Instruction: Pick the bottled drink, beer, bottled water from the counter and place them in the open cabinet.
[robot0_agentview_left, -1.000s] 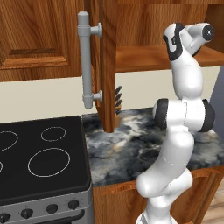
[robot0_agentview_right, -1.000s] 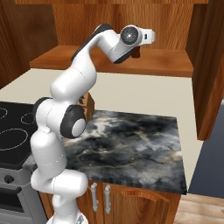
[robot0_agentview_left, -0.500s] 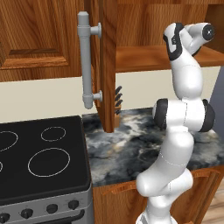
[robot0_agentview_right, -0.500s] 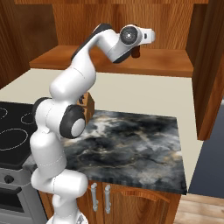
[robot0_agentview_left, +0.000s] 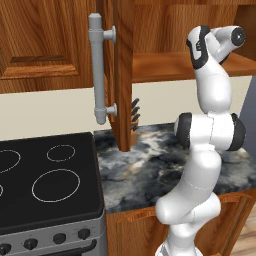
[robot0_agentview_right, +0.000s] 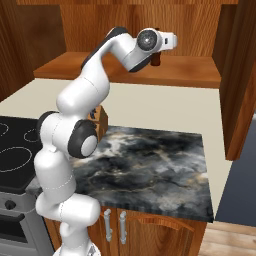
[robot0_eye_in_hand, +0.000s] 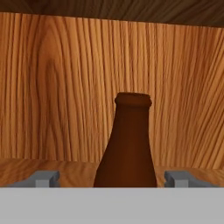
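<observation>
Nearest the base, the black, grey and white marbled stone table (robot0_agentview_right: 150, 160) on its wooden base lies under the white arm, with a black stovetop (robot0_agentview_left: 47, 182) touching its left end and a wooden knife block (robot0_agentview_left: 134, 117) with dark handles at its far left, half hidden behind the cabinet door. Above and beyond the slab, the reddish-brown wooden open cabinet (robot0_agentview_right: 190, 75) shows its flat shelf, and its door (robot0_agentview_left: 122, 75), carrying a long grey bar handle (robot0_agentview_left: 98, 75), stands swung out toward the near side. The arm reaches up to the shelf, and the tool (robot0_eye_in_hand: 111, 178) sits level with it, its two grey fingertips (robot0_eye_in_hand: 43, 178) spread wide and apart from the glass on either side, gripping nothing. Between them stands the dark red-brown bottle (robot0_eye_in_hand: 126, 144), upright on the shelf, its long axis vertical and its open mouth pointing up, near the wood-grained back wall (robot0_eye_in_hand: 65, 87) of the cabinet. No label or writing can be read on the side that shows.
</observation>
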